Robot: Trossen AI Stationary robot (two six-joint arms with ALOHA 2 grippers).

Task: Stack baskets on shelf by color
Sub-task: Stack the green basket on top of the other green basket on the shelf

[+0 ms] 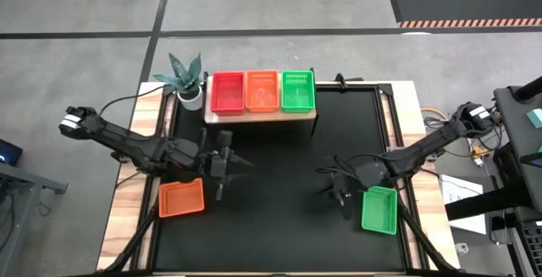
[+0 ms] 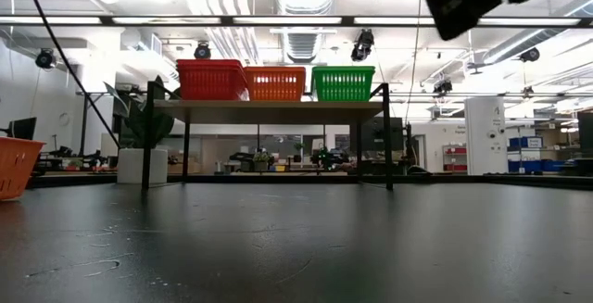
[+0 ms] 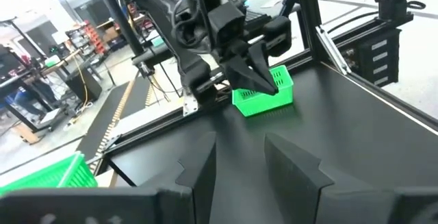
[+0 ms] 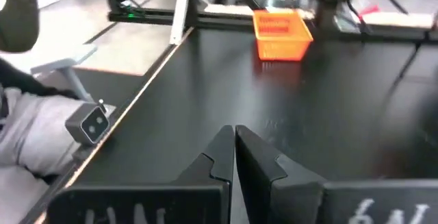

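Hands (image 1: 222, 168) (image 1: 337, 191) hover above tabletop (image 1: 279, 209), left parted, right closed.

Three baskets (image 1: 262, 91) on shelf (image 1: 261, 115) — plant (image 1: 185, 77) left.

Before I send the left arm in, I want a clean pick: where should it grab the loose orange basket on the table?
Take the orange basket by one long rim wall, from straight above. It lies flat, open side up, beside the left end effector, whose open fingers could straddle the thin wall.
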